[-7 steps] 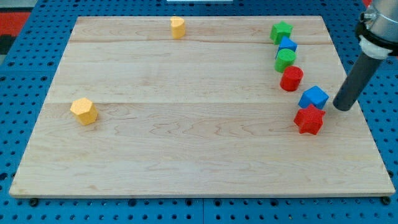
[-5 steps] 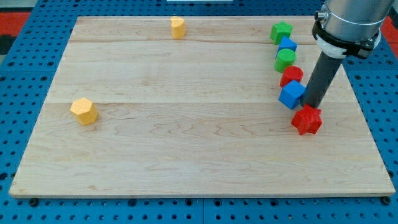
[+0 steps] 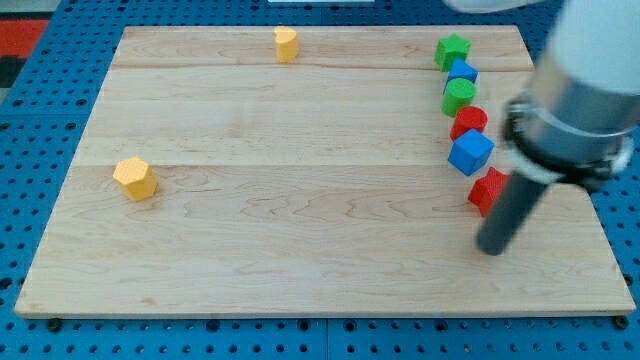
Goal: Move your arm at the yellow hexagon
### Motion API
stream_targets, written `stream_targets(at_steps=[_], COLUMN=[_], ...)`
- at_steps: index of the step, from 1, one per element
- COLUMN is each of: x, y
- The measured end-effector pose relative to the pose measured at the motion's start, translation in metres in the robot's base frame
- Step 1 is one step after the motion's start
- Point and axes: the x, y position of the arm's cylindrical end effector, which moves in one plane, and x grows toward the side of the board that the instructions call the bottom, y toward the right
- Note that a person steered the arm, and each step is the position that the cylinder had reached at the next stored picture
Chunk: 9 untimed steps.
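My tip (image 3: 491,248) sits nr the board's (image 3: 300,270) right edge, just below the red block (image 3: 487,190). W/ the blue cube (image 3: 470,152), red cylinder (image 3: 468,121), green cylinder (image 3: 459,96), small blue block (image 3: 462,71) & green star (image 3: 452,50), it walls the right side. Bare wood runs left to the yellow hexagon (image 3: 134,178); yellow block (image 3: 286,43) hugs the top edge.

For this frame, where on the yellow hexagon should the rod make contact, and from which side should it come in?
No grip is possible; I only have a rod, so it is a push contact. My tip sits far toward the view's right, just below the red star block. The yellow hexagon stands alone at the view's left, so its right-facing flat side looks like the best contact, probably approached straight from the right.
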Motion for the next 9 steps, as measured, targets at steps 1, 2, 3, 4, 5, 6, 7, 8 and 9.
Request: stream_targets(at_steps=[1, 2, 3, 4, 5, 6, 7, 8, 9], x=[0.009, 0.02, 0.028, 0.019, -0.003, -0.041, -0.054, -0.062, -0.077], y=[-0.077, -0.155, -0.228, -0.318, -0.397, -0.409, -0.409, -0.403, -0.397])
